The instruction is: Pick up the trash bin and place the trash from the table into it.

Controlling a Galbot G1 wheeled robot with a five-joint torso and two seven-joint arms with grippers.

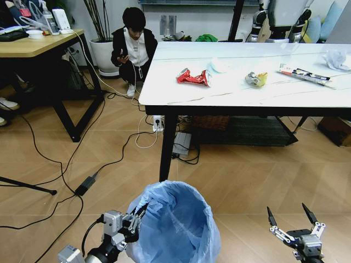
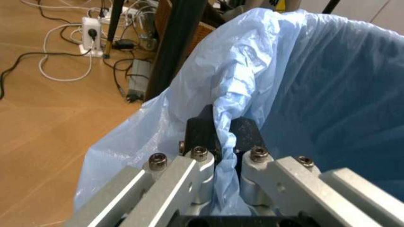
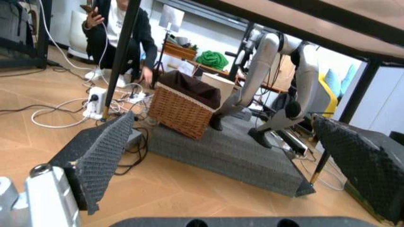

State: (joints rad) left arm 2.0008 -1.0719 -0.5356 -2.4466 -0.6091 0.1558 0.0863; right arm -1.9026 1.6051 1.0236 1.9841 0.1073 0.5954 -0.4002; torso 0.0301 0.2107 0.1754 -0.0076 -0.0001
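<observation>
Left claw [image 2: 221,137] clenches the trash bin [image 1: 174,224] rim beside a table [image 1: 230,96] leg; right claw [image 1: 293,216] hangs released.

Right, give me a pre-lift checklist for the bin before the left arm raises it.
1. Left gripper closed on the trash bin rim: ok, fingers pinch the bag-lined edge.
2. Solid rim caught, not just bag: cannot tell.
3. Right gripper free: ok, open and empty, low beside the bin.
4. Bin mouth open: ok.
5. Trash waiting on the table: ok, crushed red can, yellow wrapper and long wrapper lie there.
6. Table edge clearance for lifting: ok.
</observation>
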